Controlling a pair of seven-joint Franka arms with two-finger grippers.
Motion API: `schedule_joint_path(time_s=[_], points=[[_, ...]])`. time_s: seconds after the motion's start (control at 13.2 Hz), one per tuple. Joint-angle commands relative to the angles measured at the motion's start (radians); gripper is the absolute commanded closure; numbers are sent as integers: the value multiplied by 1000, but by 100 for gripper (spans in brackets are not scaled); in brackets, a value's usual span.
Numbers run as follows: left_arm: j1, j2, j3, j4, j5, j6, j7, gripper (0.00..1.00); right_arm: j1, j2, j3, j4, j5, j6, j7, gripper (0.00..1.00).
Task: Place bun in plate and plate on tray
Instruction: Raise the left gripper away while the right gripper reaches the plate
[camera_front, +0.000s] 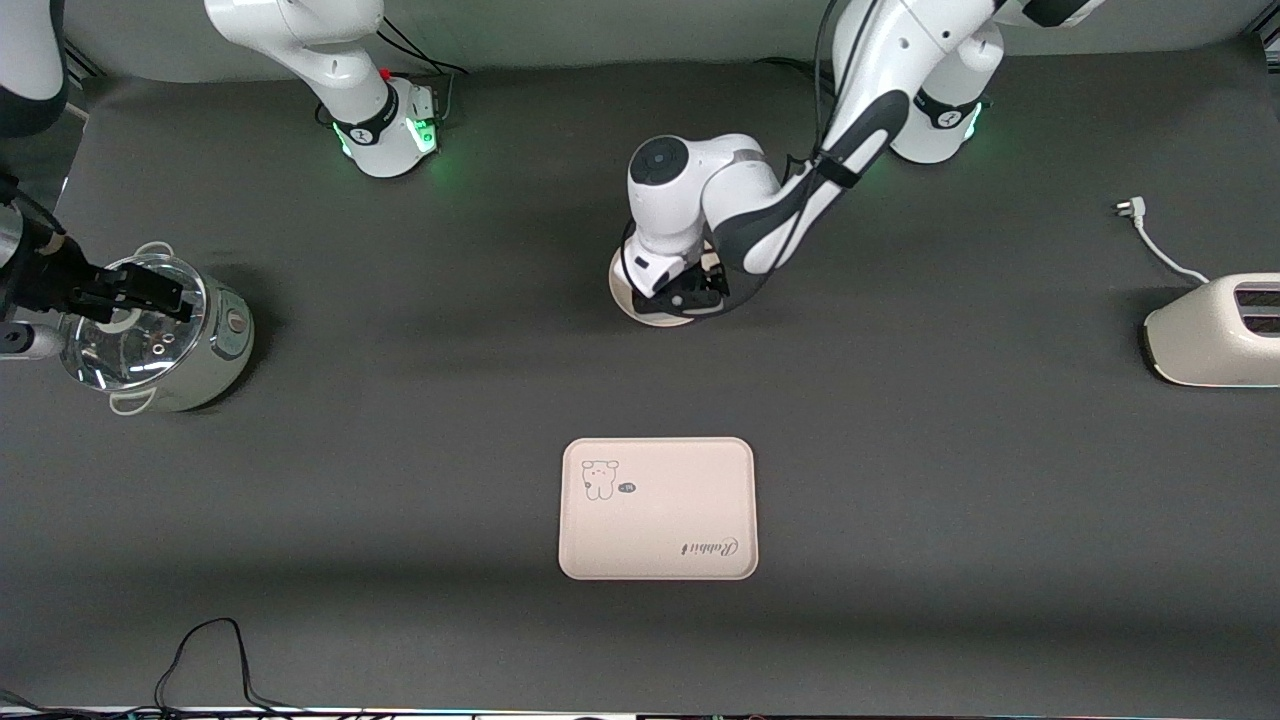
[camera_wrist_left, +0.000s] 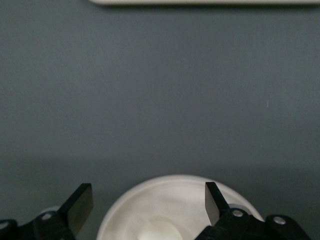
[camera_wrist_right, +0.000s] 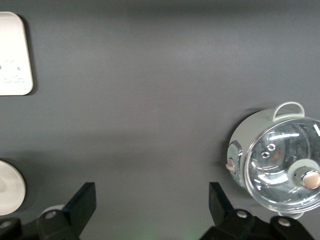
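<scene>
**Bun on the plate, left pincer spread above it**

The bun (camera_wrist_left: 159, 231) sits in the plate (camera_front: 640, 312) on the desk (camera_front: 400, 480) — the left pincer (camera_wrist_left: 148, 206) over it, fingers apart, gripping nothing. The tray (camera_front: 657, 508) lies nearer the front camera, well apart. The right pincer (camera_wrist_right: 152, 209) waits, spread open too — a glass-lidded pot (camera_wrist_right: 280, 167) shows below it.

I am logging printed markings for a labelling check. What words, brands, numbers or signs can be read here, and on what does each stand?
"Rabbit": script lettering in one corner of the tray, upside down in the front view.
Small dark tag beside the bear drawing on the tray: too small to read.
Cooker pot and toaster: no readable text.
</scene>
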Motion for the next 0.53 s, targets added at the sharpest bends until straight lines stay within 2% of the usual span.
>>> schedule_joint_path(time_s=[0.0, 0.15, 0.45], points=[[95, -31, -21, 51, -42, -52, 142, 0, 54, -46, -4, -32, 0, -16, 69, 0], [165, -38, -23, 126, -120, -103, 298, 0, 97, -52, -2, -34, 56, -19, 169, 0], [297, -38, -25, 252, -217, -243, 524, 0, 279, -59, -2, -34, 62, -16, 392, 0]])
